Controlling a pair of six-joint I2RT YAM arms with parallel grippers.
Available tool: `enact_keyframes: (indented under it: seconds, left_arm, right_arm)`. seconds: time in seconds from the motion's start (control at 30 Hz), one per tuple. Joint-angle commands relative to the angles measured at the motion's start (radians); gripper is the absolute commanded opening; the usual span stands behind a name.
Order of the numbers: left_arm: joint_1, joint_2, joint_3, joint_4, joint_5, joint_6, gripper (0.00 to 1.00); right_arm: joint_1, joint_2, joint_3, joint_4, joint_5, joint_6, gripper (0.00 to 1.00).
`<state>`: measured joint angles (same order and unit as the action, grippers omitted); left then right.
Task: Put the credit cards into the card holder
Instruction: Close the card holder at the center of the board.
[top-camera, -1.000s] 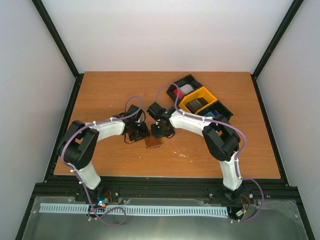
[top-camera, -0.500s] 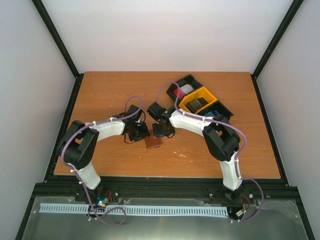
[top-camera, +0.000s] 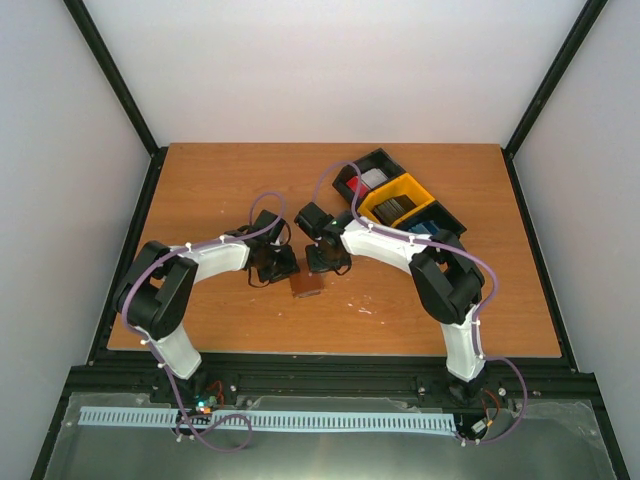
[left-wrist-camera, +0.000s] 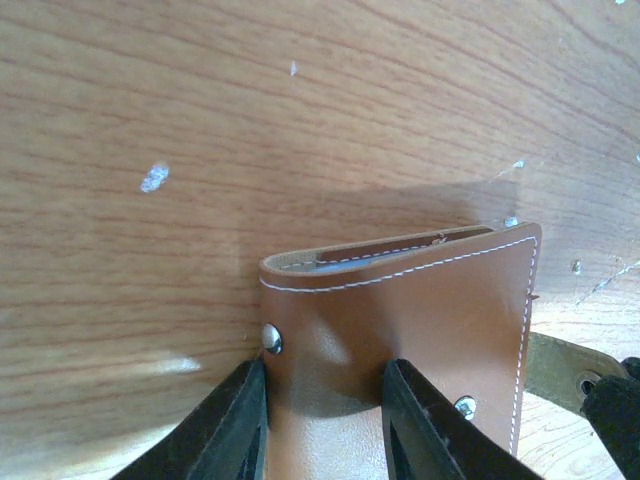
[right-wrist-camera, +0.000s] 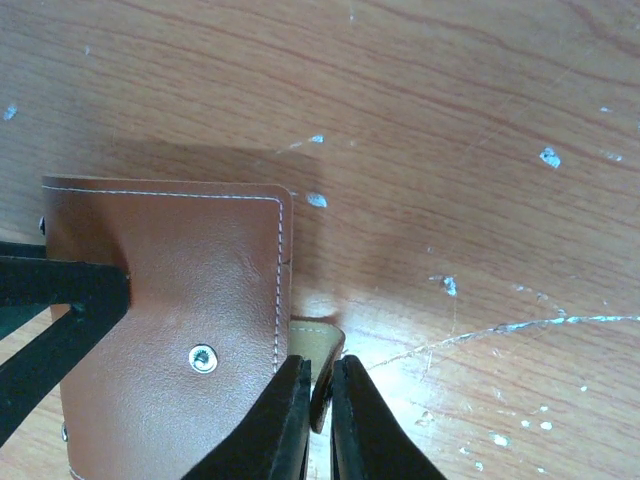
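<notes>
1. Wooden table (top-camera: 200, 190): card holder (left-wrist-camera: 400, 310) being rested at its middle.
2. Tray (top-camera: 384, 153): credit cards (top-camera: 396, 208) being kept inside, awaiting transfer.
3. Card holder: being held down by left gripper (left-wrist-camera: 322, 368), apparently for steadying.
4. Tab clasp (right-wrist-camera: 315, 332): being pinched by closed right gripper (right-wrist-camera: 320, 375), probably for opening.

Left arm (top-camera: 215, 255): reaching inward across the table, elbow bending. Left gripper (left-wrist-camera: 325, 410): fingers resting on the card holder (left-wrist-camera: 400, 300). Right arm (top-camera: 385, 245): reaching inward, mirroring. Right gripper (right-wrist-camera: 320, 390): fingers nearly meeting, pinching the tab clasp (right-wrist-camera: 318, 335).
</notes>
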<state>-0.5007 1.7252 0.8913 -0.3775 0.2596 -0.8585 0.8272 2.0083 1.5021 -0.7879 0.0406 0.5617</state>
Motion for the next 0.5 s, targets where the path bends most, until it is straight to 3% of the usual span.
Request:
enact_keyframes:
  seconds: [0.0, 0.1, 0.47]
  left_arm:
    - [-0.022, 0.128, -0.105, -0.095, -0.043, -0.012, 0.34]
    - [-0.022, 0.128, -0.107, -0.092, -0.041, -0.013, 0.34]
    - [-0.022, 0.116, -0.107, -0.067, 0.006, -0.012, 0.33]
  right_arm:
    - [0.009, -0.008, 0.007, -0.011, -0.005, -0.003, 0.08]
    - [0.009, -0.013, -0.001, -0.006, -0.007, -0.004, 0.03]
    - [0.009, -0.047, -0.072, 0.138, -0.192, 0.003, 0.03]
